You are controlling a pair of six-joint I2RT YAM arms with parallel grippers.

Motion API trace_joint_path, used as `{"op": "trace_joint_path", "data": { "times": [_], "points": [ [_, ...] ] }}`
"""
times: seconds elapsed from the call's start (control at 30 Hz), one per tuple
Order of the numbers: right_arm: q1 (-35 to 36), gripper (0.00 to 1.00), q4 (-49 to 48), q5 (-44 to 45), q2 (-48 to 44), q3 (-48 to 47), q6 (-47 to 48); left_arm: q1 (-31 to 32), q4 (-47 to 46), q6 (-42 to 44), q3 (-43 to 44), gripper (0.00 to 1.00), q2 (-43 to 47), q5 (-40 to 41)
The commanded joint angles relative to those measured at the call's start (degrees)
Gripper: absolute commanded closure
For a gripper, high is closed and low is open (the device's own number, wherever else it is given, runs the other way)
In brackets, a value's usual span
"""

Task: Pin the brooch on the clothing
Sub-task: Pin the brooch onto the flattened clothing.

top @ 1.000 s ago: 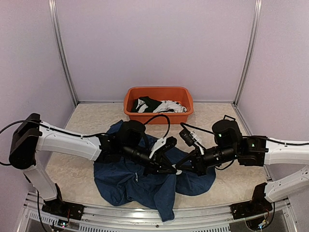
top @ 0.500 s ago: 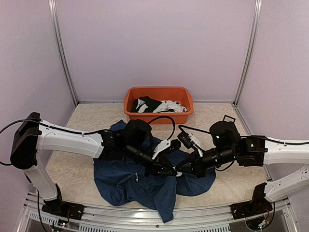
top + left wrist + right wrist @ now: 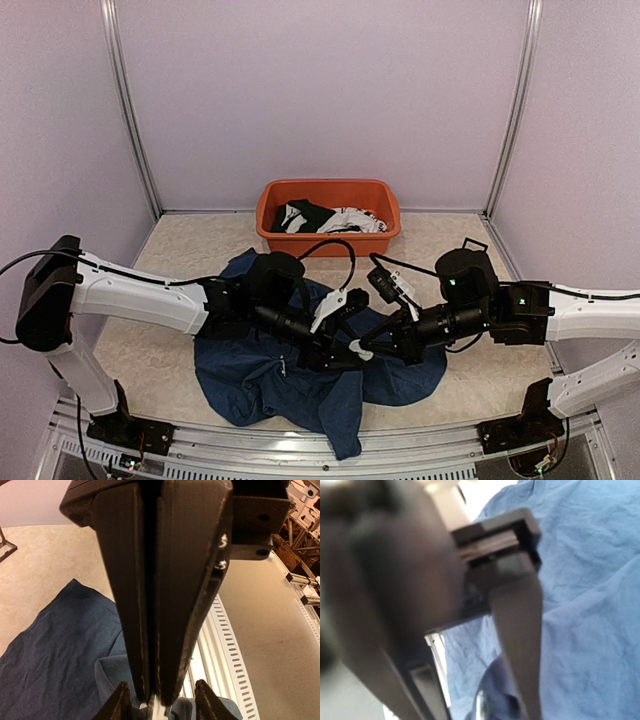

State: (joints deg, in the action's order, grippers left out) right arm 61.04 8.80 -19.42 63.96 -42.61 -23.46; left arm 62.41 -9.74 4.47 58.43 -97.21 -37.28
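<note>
The navy T-shirt lies crumpled on the table in front of both arms; it also shows in the left wrist view and the right wrist view. My right gripper is shut, and a small white piece, the brooch, sticks out at its tip just above a fold of the shirt. My left gripper is open, tip to tip with the right one. Its brown fingertips stand either side of the right tip. A shiny bit of the brooch sits between the right fingers.
An orange tub with black and white garments stands at the back centre. A slotted metal rail runs along the near table edge, close under the shirt's hanging hem. Walls close in both sides.
Both grippers stay tip to tip over the shirt. The left arm swung slightly right and then back left. The right gripper edged a little left, and the white brooch shows more plainly between them.
</note>
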Motion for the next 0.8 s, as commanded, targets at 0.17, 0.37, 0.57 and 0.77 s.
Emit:
{"op": "trace_joint_path", "data": {
  "times": [0.17,0.37,0.57,0.77],
  "points": [
    [0.8,1.0,2.8,5.2,0.1,-1.2,4.1,-5.1,-11.5,-8.3,-10.2,0.36,9.3,-1.4],
    [5.8,1.0,9.4,15.3,6.2,-4.6,11.6,-8.4,-8.8,-15.8,-16.2,0.13,18.2,8.9],
    [15.4,0.98,14.1,24.9,15.6,-10.5,21.7,-11.8,7.6,-25.2,-19.5,0.01,29.4,25.7],
    [19.1,0.56,16.3,22.0,23.0,-15.7,26.5,-18.0,15.6,-33.2,-26.0,0.01,36.8,33.4]
  ]
}}
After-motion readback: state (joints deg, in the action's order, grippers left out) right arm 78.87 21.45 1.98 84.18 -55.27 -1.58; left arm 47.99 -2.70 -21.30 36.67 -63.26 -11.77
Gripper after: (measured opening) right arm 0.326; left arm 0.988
